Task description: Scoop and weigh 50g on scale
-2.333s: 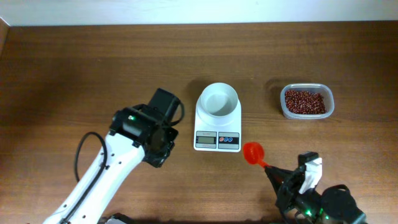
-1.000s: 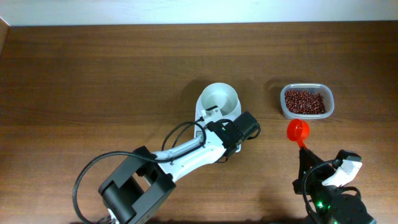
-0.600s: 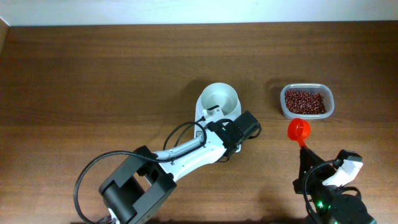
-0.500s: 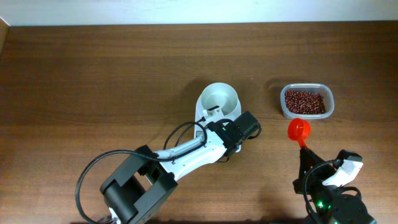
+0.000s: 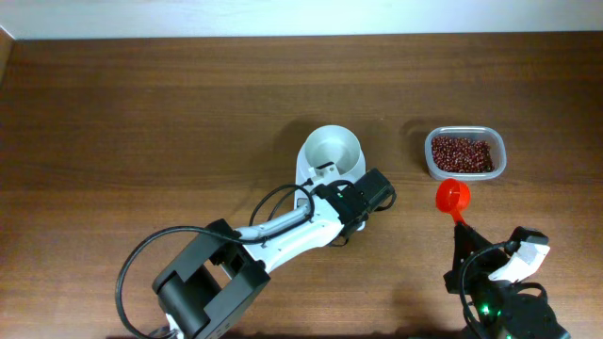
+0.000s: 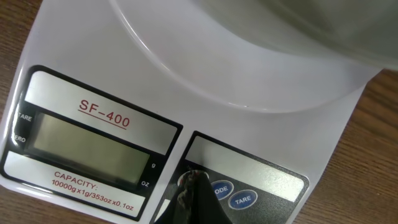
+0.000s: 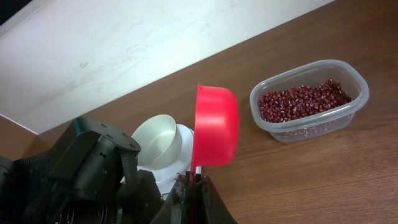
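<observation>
**Scale gets a poke before any beans move**

The left gripper (image 6: 191,186), fingers pinched shut on nothing, rests its tip on the button panel at the lower middle of the left wrist view, just left of the blue buttons (image 6: 231,194). Closed like that it works as one prodding finger, I'd guess to wake or zero the scale (image 6: 74,56), whose display (image 6: 87,146) shows no digits. The white bowl (image 5: 332,151) on top is empty. The right gripper (image 7: 194,185) is clamped on the red scoop (image 5: 452,196) by its handle. The cup is empty, parked just below the tub (image 5: 499,162) at the overhead's right, where all the beans (image 5: 462,153) lie.
</observation>
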`<state>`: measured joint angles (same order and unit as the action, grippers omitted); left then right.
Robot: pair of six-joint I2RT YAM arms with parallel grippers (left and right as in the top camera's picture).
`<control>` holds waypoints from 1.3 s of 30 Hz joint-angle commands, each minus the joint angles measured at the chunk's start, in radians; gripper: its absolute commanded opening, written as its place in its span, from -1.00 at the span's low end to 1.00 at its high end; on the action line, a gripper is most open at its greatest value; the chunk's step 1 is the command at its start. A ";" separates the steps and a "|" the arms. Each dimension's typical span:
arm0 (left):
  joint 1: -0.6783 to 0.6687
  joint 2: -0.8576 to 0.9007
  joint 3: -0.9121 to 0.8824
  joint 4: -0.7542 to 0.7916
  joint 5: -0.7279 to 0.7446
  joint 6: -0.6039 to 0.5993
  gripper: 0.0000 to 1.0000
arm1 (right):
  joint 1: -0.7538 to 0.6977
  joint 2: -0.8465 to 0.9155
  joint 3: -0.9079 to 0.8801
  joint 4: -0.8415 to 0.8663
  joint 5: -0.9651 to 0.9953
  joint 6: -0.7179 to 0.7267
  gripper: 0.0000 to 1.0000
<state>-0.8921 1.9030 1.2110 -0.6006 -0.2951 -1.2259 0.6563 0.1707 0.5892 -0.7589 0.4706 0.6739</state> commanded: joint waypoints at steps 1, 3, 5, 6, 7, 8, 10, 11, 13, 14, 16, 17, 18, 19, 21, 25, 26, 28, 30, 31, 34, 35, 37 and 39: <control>-0.005 0.029 0.000 0.007 0.003 0.012 -1.00 | 0.003 -0.008 0.018 0.003 0.017 -0.003 -0.92; -0.005 0.035 0.000 0.011 0.003 0.012 -1.00 | 0.003 -0.008 0.018 0.003 0.017 -0.003 -0.92; -0.005 0.035 0.000 0.011 0.003 0.012 -1.00 | 0.003 -0.008 0.018 0.003 0.017 -0.003 -0.92; -0.005 0.035 0.000 0.010 0.003 0.012 -1.00 | 0.003 -0.008 0.018 0.003 0.017 -0.003 -0.92; -0.005 0.035 0.000 0.010 0.003 0.012 -1.00 | 0.003 -0.008 0.018 0.003 0.017 -0.003 -0.92; -0.005 0.037 0.000 0.010 0.002 0.012 -1.00 | 0.003 -0.008 0.018 0.003 0.017 -0.003 -0.92; -0.005 0.043 0.000 0.012 0.000 0.012 -1.00 | 0.003 -0.008 0.018 0.003 0.017 -0.003 -0.92; -0.005 0.046 0.000 0.014 0.000 0.012 -1.00 | 0.003 -0.008 0.018 0.003 0.017 -0.003 -0.92; -0.004 0.050 0.000 0.013 0.000 0.012 -1.00 | 0.003 -0.008 0.018 0.003 0.017 -0.003 -0.92; -0.004 0.051 0.000 0.013 0.000 0.012 -1.00 | 0.003 -0.008 0.018 0.003 0.017 -0.003 -0.92; -0.004 0.054 0.000 0.015 -0.011 0.011 -1.00 | 0.003 -0.008 0.018 0.003 0.016 -0.003 -0.92; -0.004 0.059 0.000 0.019 -0.014 0.011 -1.00 | 0.003 -0.008 0.018 0.004 0.016 -0.003 -0.92; -0.004 0.061 0.000 0.020 -0.012 0.012 -1.00 | 0.003 -0.008 0.018 0.006 0.016 -0.003 -0.92; -0.004 0.062 0.000 0.019 -0.012 0.012 -1.00 | 0.003 -0.008 0.018 0.008 0.016 -0.003 -0.92; -0.004 0.062 0.000 0.016 -0.013 0.012 -1.00 | 0.003 -0.008 0.018 0.012 0.016 -0.003 -0.92; -0.004 0.062 0.000 0.001 -0.012 0.011 -1.00 | 0.003 -0.008 0.018 0.014 0.012 -0.003 -0.92; -0.004 0.062 0.000 -0.006 -0.011 0.011 -1.00 | 0.003 -0.008 0.018 0.014 0.012 -0.003 -0.92; -0.004 0.061 0.000 -0.019 -0.011 0.008 -1.00 | 0.003 -0.008 0.018 0.014 0.012 -0.003 -0.92; -0.002 0.057 0.001 -0.030 -0.007 0.008 -1.00 | 0.003 -0.008 0.018 0.014 0.012 -0.003 -0.92; -0.002 0.053 0.002 -0.042 -0.003 0.008 -1.00 | 0.003 -0.008 0.018 0.014 0.012 -0.003 -0.92; -0.002 0.034 0.002 -0.074 0.032 0.008 -1.00 | 0.003 -0.008 0.018 0.014 0.012 -0.003 -0.92; -0.002 0.029 0.002 -0.082 0.045 0.008 -1.00 | 0.003 -0.008 0.018 0.014 0.013 -0.003 -0.92; -0.002 0.013 0.002 -0.098 0.061 0.009 -1.00 | 0.003 -0.008 0.018 0.014 0.013 -0.003 -0.92; -0.002 -0.016 0.002 -0.128 0.072 0.011 -1.00 | 0.003 -0.008 0.018 0.015 0.013 -0.003 -0.92</control>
<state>-0.8955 1.9167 1.2232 -0.6872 -0.2787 -1.2251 0.6563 0.1707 0.5892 -0.7513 0.4706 0.6739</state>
